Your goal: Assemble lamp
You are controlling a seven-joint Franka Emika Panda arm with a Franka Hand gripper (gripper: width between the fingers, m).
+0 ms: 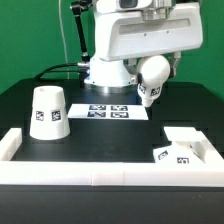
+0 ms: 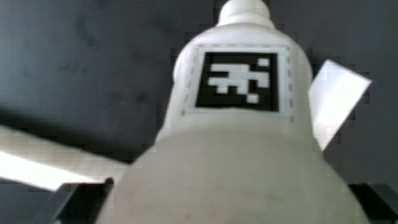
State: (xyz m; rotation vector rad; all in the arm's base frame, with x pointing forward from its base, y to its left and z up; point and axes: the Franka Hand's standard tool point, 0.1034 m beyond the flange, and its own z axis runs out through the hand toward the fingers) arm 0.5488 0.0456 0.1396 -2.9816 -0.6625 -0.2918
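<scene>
My gripper (image 1: 152, 70) is shut on the white rounded bulb piece (image 1: 149, 85) and holds it in the air above the table, beyond the right end of the marker board. In the wrist view the bulb (image 2: 240, 130) fills the picture, with a square marker on its side. It lies between the dark fingers (image 2: 80, 200), which show at both lower corners. The tapered shade (image 1: 48, 112) stands on the table at the exterior view's left. The flat square base (image 1: 176, 153) lies at the front right, against the white fence.
The marker board (image 1: 108, 112) lies on the black table in front of the arm's base. A low white fence (image 1: 100, 172) runs along the front edge and up both sides. White strips (image 2: 36, 155) show beneath the bulb in the wrist view.
</scene>
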